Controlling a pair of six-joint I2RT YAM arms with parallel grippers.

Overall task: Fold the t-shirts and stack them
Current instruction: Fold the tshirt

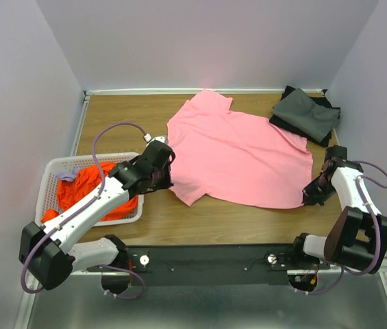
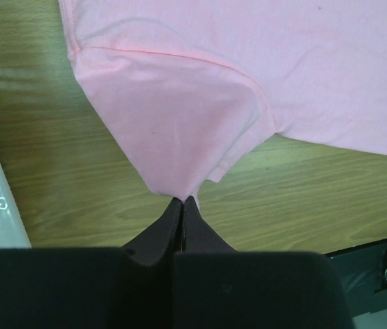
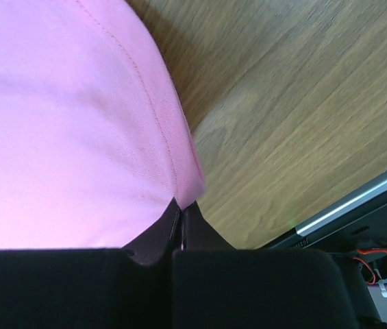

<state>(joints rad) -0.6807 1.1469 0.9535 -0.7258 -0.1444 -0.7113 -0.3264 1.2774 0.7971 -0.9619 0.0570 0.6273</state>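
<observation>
My left fingers (image 2: 168, 229) are pinched together on a sleeve tip of the pink t-shirt (image 1: 238, 154), and my right fingers (image 3: 160, 233) are clamped on its hem corner. The shirt lies spread across the middle of the bench (image 1: 200, 223), with the sleeve at 9 o'clock and the corner at 4. For a clean fold, I'd lift both ends together, hold that edge taut, and carry it evenly toward 12 o'clock.
</observation>
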